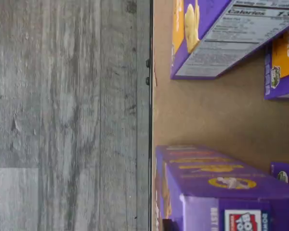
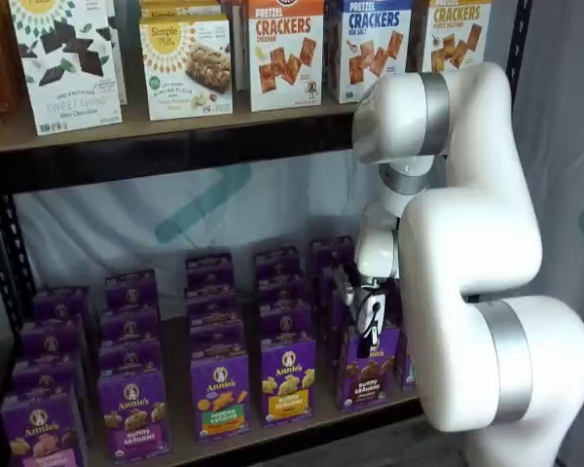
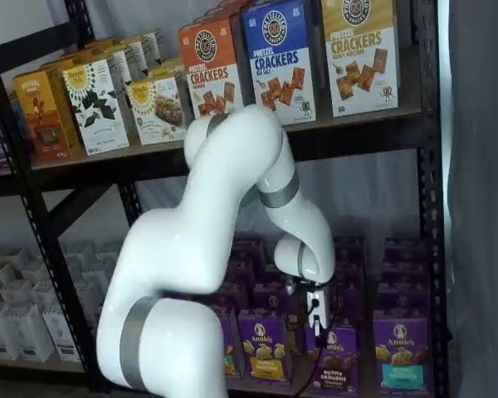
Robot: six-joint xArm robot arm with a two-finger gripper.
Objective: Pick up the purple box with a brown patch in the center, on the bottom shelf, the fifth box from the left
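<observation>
A white robot arm [image 2: 467, 253] reaches down to the front row of the bottom shelf [image 2: 273, 433], where its claw [image 2: 368, 336] sits on top of the purple box [image 2: 368, 375] with the brown cracker picture at its centre. The same box appears in both shelf views, standing upright at the shelf's front edge [image 3: 334, 361], with the claw [image 3: 317, 319] directly above it. The black fingers sit low against the carton's top and are clenched nearly all the way together; whether they actually pinch the box cannot be told, since the white wrist and a cable hide the contact.

To one side of the purple box stands a purple carton with a yellow-green centre [image 2: 288, 377]; beyond that is one with an orange and teal label [image 2: 220, 394]. More purple cartons fill the rows behind (all of the same brand, it seems).

The upper shelf [image 2: 175, 146] carries cracker boxes [image 2: 285, 53] in orange, blue and yellow.

In the wrist view, grey plank flooring [image 1: 62, 115] meets the tan shelf board [image 1: 216, 115], with purple cartons [image 1: 221, 187] at the edges and a nutrition panel [image 1: 241, 33] showing on one.
</observation>
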